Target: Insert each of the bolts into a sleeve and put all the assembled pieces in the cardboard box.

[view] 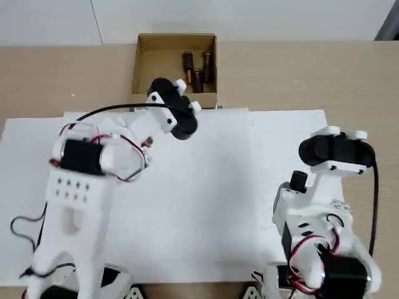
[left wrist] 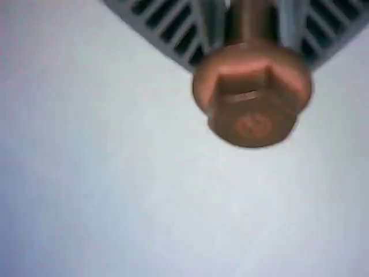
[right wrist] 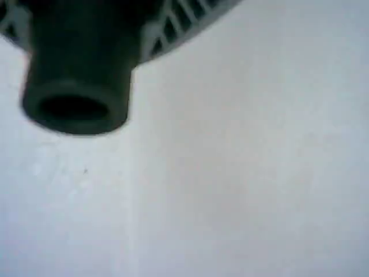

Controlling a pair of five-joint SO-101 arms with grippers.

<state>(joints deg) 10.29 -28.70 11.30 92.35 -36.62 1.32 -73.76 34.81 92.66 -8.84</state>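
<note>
My left gripper (left wrist: 252,29) is shut on a copper bolt (left wrist: 252,98), whose hex head points toward the camera between ribbed grey fingers (left wrist: 155,20). In the high view that bolt (view: 148,142) shows as a small copper spot under the left arm, over the white sheet. My right gripper (right wrist: 81,29) is shut on a black sleeve (right wrist: 75,92) with its open bore facing out. From above, the sleeve (view: 299,181) stands at the right arm's front. The two arms are far apart. The cardboard box (view: 138,62) at the back holds several assembled pieces (view: 198,67).
A white sheet (view: 218,187) covers most of the wooden table (view: 312,75). The box stands just beyond the sheet's far edge, close to the left arm's black motor (view: 181,124). Cables run along the left arm.
</note>
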